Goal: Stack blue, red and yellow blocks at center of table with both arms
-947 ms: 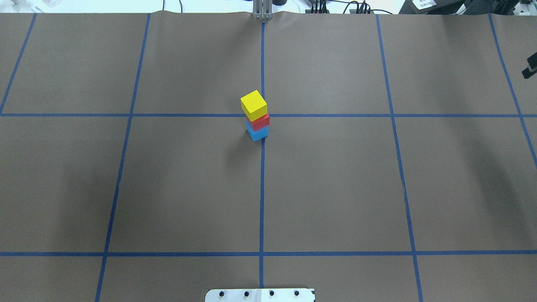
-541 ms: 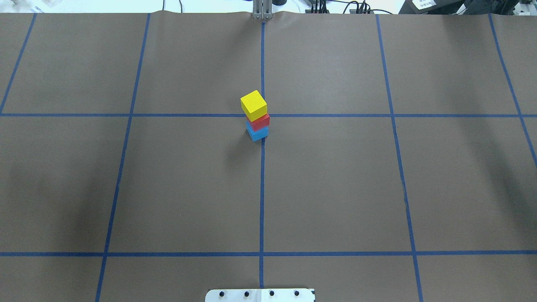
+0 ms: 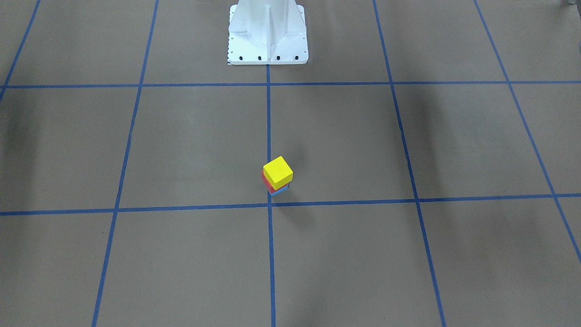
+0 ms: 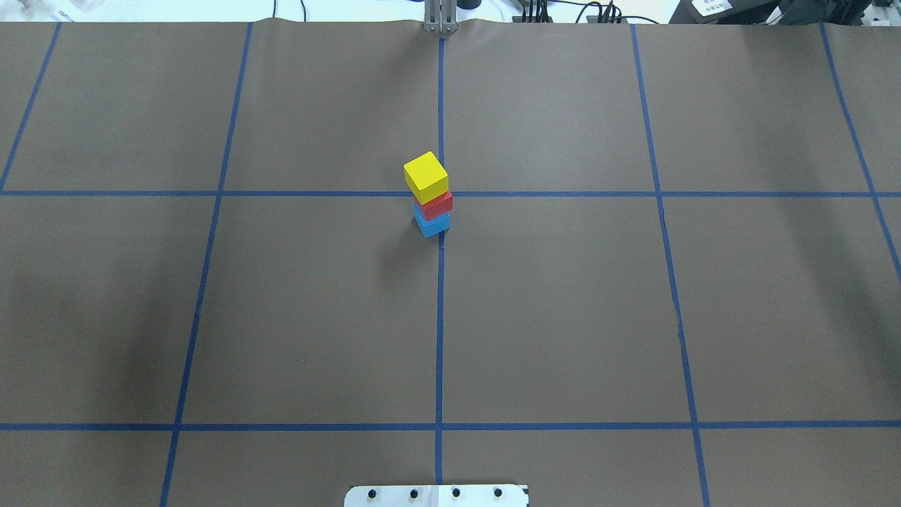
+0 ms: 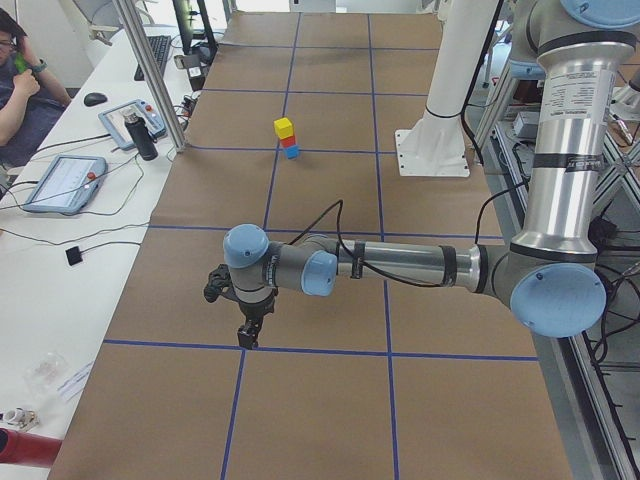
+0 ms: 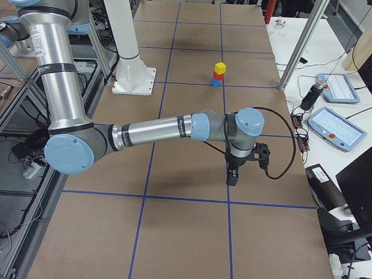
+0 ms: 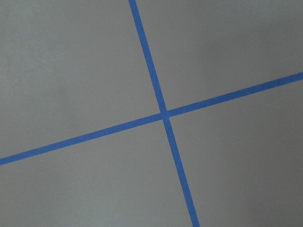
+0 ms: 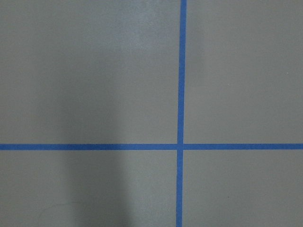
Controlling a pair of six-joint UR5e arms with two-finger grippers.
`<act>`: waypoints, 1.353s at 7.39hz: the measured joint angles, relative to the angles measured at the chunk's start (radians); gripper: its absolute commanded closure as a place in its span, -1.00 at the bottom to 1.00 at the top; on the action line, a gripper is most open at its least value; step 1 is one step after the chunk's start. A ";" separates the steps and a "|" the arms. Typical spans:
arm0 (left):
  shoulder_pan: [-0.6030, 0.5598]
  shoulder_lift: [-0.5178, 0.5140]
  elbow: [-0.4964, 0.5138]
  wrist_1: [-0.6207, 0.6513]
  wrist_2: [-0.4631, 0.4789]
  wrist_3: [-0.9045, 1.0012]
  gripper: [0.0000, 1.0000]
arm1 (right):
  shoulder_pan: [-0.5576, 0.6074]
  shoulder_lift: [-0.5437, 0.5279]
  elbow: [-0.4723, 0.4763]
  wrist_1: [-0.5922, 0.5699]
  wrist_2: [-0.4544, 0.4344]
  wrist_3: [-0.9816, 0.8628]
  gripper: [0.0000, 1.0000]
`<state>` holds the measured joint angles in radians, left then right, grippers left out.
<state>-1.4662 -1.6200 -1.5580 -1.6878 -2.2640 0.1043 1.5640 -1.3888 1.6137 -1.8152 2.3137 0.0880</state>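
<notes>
A yellow block [image 4: 425, 174] sits on a red block [image 4: 438, 205], which sits on a blue block [image 4: 432, 225], as one upright stack by the table's centre cross. The stack also shows in the front-facing view [image 3: 278, 171], the exterior left view [image 5: 284, 127] and the exterior right view [image 6: 220, 68]. My left gripper [image 5: 250, 335] hangs over the table's left end, far from the stack. My right gripper [image 6: 232, 177] hangs over the right end, also far away. Both show only in the side views, so I cannot tell whether they are open or shut. Both wrist views show only tape lines.
The robot's white base [image 3: 268, 32] stands at the table's near edge. Brown paper with blue tape lines [image 4: 440, 317] covers the table. A side bench holds tablets [image 5: 62, 182] and an operator [image 5: 20, 80] sits there. A metal post [image 6: 302, 46] stands beside the table.
A dark part of the right arm at the overhead view's right edge has moved out of that view. The stack has not moved.
</notes>
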 measured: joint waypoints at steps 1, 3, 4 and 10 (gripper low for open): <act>-0.002 0.001 0.001 0.002 0.000 0.002 -1.00 | 0.003 -0.006 0.013 -0.029 0.001 -0.002 -0.99; -0.016 0.024 -0.004 0.002 -0.002 0.009 -1.00 | 0.005 -0.034 0.017 -0.044 0.021 -0.004 -0.99; -0.032 0.028 -0.006 0.003 -0.002 0.010 -1.00 | 0.004 -0.047 0.016 -0.044 0.041 -0.005 -0.99; -0.063 0.020 -0.009 0.023 0.000 0.009 -1.00 | 0.005 -0.057 0.020 -0.044 0.061 -0.005 -0.99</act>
<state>-1.5288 -1.6004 -1.5672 -1.6645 -2.2642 0.1135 1.5692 -1.4462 1.6336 -1.8592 2.3746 0.0830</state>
